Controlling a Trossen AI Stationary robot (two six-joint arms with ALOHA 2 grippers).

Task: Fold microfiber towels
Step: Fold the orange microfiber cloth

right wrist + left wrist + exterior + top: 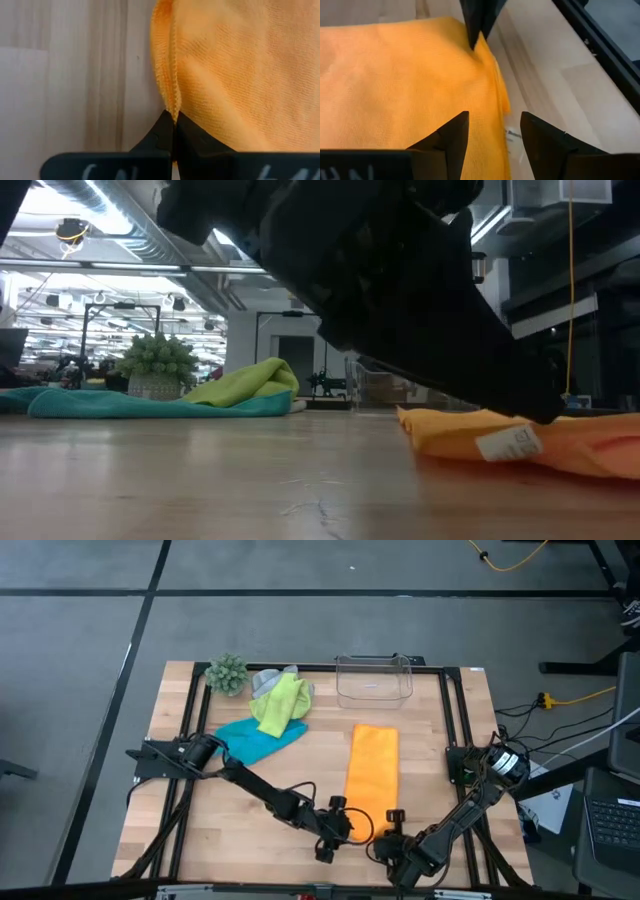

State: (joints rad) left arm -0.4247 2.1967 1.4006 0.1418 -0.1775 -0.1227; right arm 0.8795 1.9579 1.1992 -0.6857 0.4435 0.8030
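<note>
**Both grippers at the orange towel's near edge**

I have the orange towel (372,772) lying as a long folded strip right of the table's centre, its near end at about 6 o'clock. My right gripper (173,125) has its fingers pressed together on that end's hem, I judge to lift it for the next fold. My left gripper (492,142), fingers spread, straddles the same edge, arm stretched low from 9 o'clock. Blue (250,740), green (278,705) and grey (266,678) towels wait heaped at 11 o'clock.

orange towel (372,768) folded long, flat at table's right; lime (279,705), turquoise (255,740), grey (266,679) towels heaped behind
</note>
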